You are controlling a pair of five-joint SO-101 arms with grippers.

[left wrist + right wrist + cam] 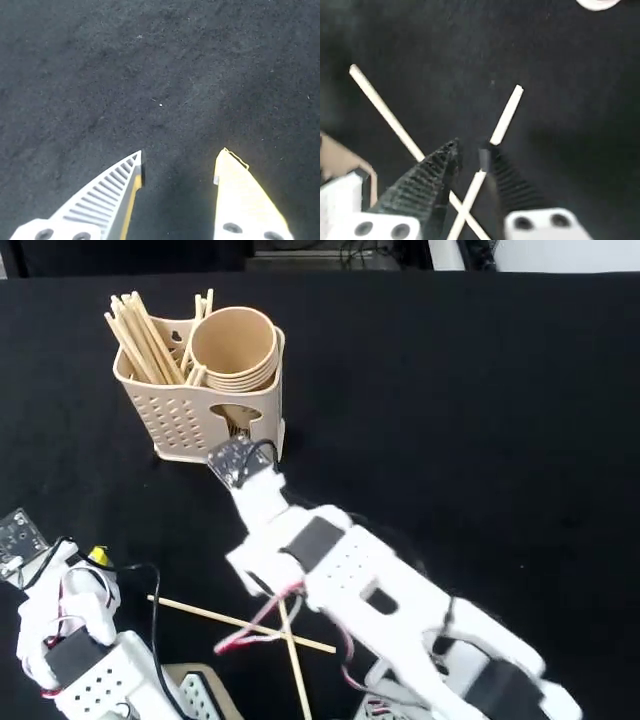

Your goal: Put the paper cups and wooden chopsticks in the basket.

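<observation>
The right claw (467,147), a pair of black ribbed fingers, stands only narrowly apart and grips nothing that can be made out. Its tips hang just over two loose wooden chopsticks (215,615), thin and pale, lying crossed on the black cloth-covered table (480,390). One chopstick (507,115) slips behind a fingertip and comes out again in the gap between the fingers. The other chopstick (385,110) runs under the opposite finger (whether either tip touches the wood cannot be told). The white right arm (350,570) stretches from the near right edge toward the basket, its wrist end just beside the basket's near wall and the crossed sticks beneath its forearm.

The left claw (182,152), one white ribbed finger and one yellowish finger, gapes wide over bare table. The left arm (95,685) sits folded at the near left corner.

The beige perforated plastic basket (175,425) stands upright at the far left. A nested stack of tan paper cups (235,345) fills one compartment, and bundled chopsticks (140,335) stand on end in the neighbouring one.
</observation>
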